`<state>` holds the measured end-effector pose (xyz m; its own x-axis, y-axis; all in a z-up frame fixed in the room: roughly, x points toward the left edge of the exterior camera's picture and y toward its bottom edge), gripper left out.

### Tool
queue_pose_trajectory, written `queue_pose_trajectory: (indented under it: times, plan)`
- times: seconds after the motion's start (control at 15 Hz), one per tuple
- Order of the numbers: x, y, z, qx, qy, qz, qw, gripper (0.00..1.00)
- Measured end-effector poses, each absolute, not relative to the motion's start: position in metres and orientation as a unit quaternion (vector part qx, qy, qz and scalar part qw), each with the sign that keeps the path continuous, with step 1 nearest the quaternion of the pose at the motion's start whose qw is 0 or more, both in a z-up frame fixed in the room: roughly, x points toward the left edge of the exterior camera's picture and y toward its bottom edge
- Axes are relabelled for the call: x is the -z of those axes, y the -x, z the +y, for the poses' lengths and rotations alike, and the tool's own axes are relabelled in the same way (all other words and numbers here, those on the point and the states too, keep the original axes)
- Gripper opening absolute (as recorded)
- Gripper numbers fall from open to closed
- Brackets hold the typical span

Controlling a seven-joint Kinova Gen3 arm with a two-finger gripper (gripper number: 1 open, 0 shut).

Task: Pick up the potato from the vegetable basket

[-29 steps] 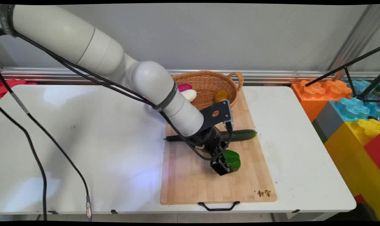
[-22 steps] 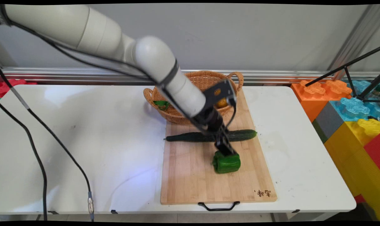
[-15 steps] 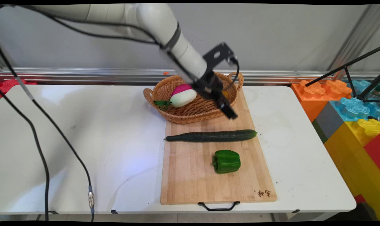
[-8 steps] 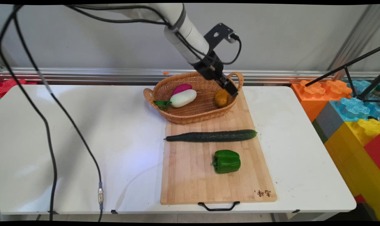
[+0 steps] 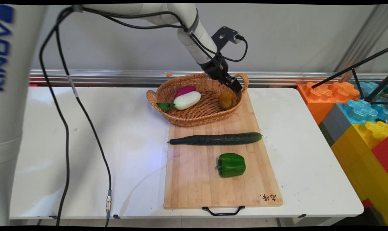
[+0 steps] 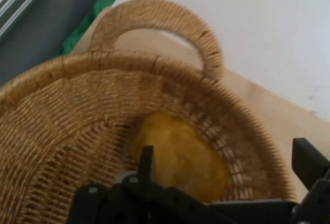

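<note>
End effector (image 5: 236,88) raised, fingers apart

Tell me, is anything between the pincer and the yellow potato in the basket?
Nothing visible. The pincer hangs just above the potato, inside the basket near its handle side, fingers spread, with only air between them.

I count one wicker basket (image 5: 197,117) with two loop handles, and inside it I see three items: one yellow-brown potato (image 5: 226,100), one white radish (image 5: 187,100) and one magenta vegetable (image 5: 185,90) beside it. I count one wooden cutting board (image 5: 194,179), carrying one cucumber (image 5: 216,139) and one green bell pepper (image 5: 231,165). One worktop (image 5: 117,128) holds it all. I see one pincer (image 5: 238,88) with two fingers.
</note>
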<state>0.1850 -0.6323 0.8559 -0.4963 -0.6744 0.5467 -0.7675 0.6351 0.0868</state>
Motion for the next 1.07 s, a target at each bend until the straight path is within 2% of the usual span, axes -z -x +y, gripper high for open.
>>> queue_pose_trajectory:
  times: [0.47, 1.07]
  plan:
    - [-0.825, -0.192, -0.657, -0.075, -0.468, -0.843, 0.255, 1.0]
    - [-0.796, -0.195, -0.665, -0.048, -0.521, -0.817, 0.244, 1.0]
